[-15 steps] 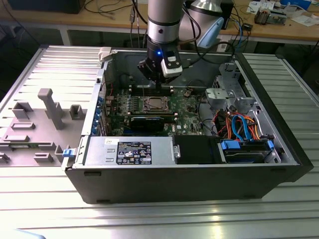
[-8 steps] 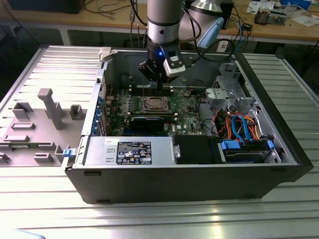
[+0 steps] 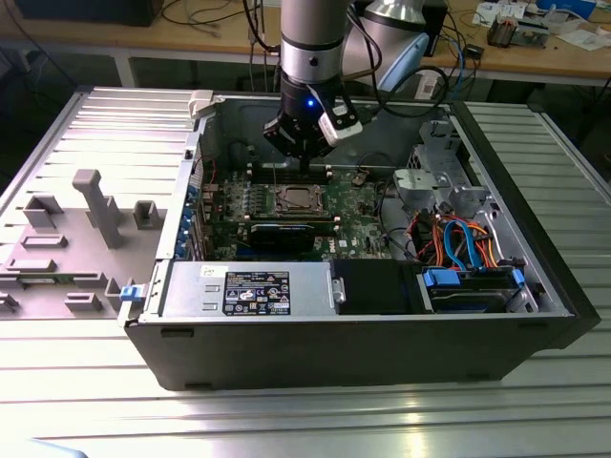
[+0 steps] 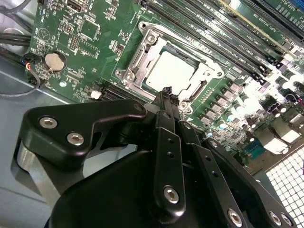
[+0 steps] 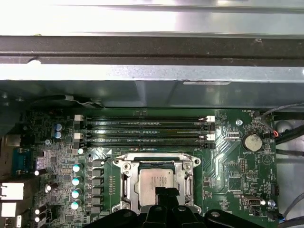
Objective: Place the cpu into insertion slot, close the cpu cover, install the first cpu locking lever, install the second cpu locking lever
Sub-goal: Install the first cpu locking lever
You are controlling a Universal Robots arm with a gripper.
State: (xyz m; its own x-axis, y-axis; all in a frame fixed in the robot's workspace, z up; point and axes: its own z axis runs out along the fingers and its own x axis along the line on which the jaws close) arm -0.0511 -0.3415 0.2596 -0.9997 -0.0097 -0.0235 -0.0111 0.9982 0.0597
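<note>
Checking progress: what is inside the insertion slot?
The cpu lies inside the insertion slot, its silver top showing through the cpu cover. The hand hides one edge; anything beneath it is covered.

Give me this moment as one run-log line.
cpu: in insertion slot | cpu cover: down over cpu | tool: shut, empty, above board near cpu

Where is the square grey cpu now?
In the first wrist view, the square grey cpu lies in the silver-rimmed insertion slot on the green board, beside the long black slots, near the black claw.
</note>
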